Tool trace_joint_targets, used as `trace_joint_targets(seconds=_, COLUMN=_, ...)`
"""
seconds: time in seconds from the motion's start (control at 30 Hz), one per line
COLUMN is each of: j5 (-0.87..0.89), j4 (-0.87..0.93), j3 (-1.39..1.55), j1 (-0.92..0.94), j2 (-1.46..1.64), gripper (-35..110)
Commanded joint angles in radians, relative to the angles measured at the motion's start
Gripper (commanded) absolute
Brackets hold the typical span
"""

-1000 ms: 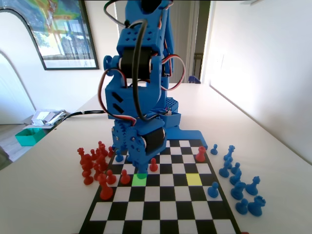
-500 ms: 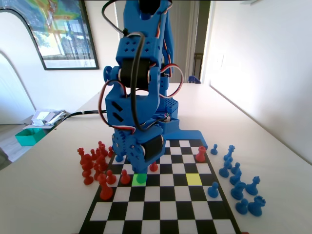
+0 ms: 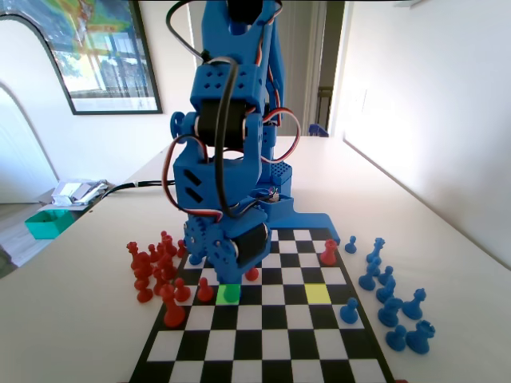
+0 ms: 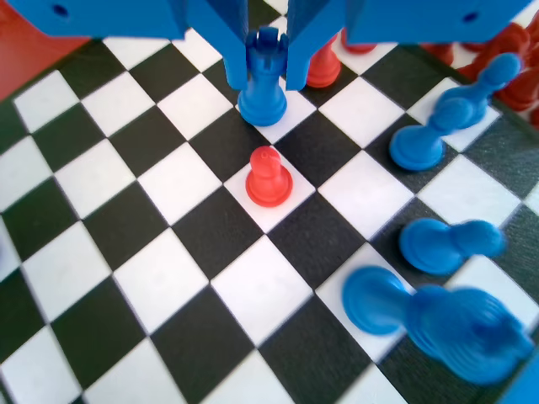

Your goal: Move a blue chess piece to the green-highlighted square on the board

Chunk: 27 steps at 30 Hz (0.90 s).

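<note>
Over the last second the pincer (image 4: 266, 80), pinching the notched-top blue chess piece (image 4: 262, 94), has sunk until the piece's base appears to rest on the green-highlighted square (image 3: 223, 294) of the board (image 3: 263, 335), so release probably remains.

A white table (image 3: 447, 239) carries the board (image 3: 263, 343) and loose pieces.

Black-and-white chequered board (image 3: 263, 335) (one square (image 3: 229, 293) lime green), blue claw (image 4: 268, 59).
</note>
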Motion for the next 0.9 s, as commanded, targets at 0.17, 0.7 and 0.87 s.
trace_joint_targets(seconds=0.17, j5=-0.014, j4=-0.011, j3=-0.002, j1=0.014, j2=0.035, gripper=12)
trace_joint_targets(seconds=0.7, j5=0.055, j4=0.124, j3=-0.110, j1=-0.006, j2=0.095, gripper=16)
trace_joint_targets(seconds=0.87, j5=0.075, j4=0.233, j3=-0.193, j1=-0.020, j2=0.126, gripper=16)
